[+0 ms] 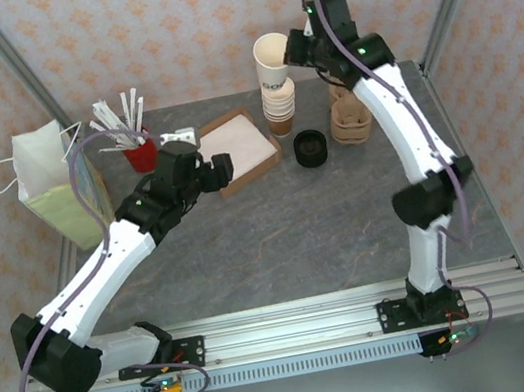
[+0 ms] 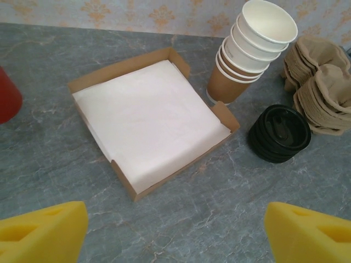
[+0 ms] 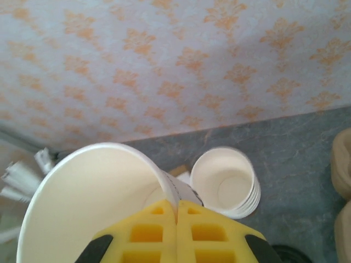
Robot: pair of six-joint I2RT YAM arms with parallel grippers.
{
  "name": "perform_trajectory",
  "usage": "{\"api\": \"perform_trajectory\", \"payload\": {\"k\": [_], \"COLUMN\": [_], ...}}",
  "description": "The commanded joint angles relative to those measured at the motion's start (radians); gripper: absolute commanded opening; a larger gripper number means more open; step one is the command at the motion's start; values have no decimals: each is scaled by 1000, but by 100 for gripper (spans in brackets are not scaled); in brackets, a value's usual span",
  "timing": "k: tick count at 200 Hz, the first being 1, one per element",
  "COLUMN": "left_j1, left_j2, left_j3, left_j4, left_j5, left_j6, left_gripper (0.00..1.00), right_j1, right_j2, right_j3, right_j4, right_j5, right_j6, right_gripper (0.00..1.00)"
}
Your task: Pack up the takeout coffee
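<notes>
Cup of cream paper (image 3: 88, 203), open-topped, hangs raised over the stack of cream-and-brown paper cups (image 3: 227, 183) at the table's far side, its rim pinched between the closed yellow fingers (image 3: 159, 230) of the right claw (image 3: 176, 211); round black plastic lids (image 1: 310, 146) lie beside the stack; left claw (image 2: 175, 230) gapes wide, empty, near the brown cardboard tray (image 2: 126, 68)

Along the back of the table (image 1: 281, 243), from left to right, stand a paper bag (image 1: 49, 188), a cup holding sticks (image 1: 141, 156), a shallow tray (image 2: 126, 64) with a paper sheet (image 2: 148, 120) lying in it, a stack of cups (image 2: 247, 55) and a pile of cup carriers (image 2: 323, 82). A stack of lids (image 2: 279, 134) sits before the cups, between tray and carriers. Above the stack of cups, the right gripper (image 3: 176, 211) pinches the wall of a lifted cup (image 3: 88, 203), one finger inside it. The left gripper (image 2: 175, 233) hangs before the tray's near side.
</notes>
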Motion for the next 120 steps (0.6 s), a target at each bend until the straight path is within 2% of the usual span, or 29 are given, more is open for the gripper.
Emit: {"api": "perform_trajectory", "payload": {"k": [1, 27, 52, 81, 120], "left_j1": [-11, -11, -11, -11, -11], "left_j2": [-73, -147, -177, -178, -179], "left_j3": [-50, -105, -131, -130, -142], "left_j4": [-7, -17, -21, -40, -27], "left_j5": [-42, -48, -57, -45, -17], "left_j6": [-31, -50, -56, -58, -66], "left_gripper": [84, 85, 85, 85, 85], "right_j1": [61, 147, 221, 279, 318], "right_j2": [-160, -354, -450, -500, -505], "right_j3": [-296, -665, -936, -1149, -1351], "right_j4": [68, 199, 354, 503, 672], "right_j5": [-94, -103, -101, -99, -98], "right_j6": [-27, -36, -11, 14, 30], "right_gripper": [4, 4, 4, 4, 4]}}
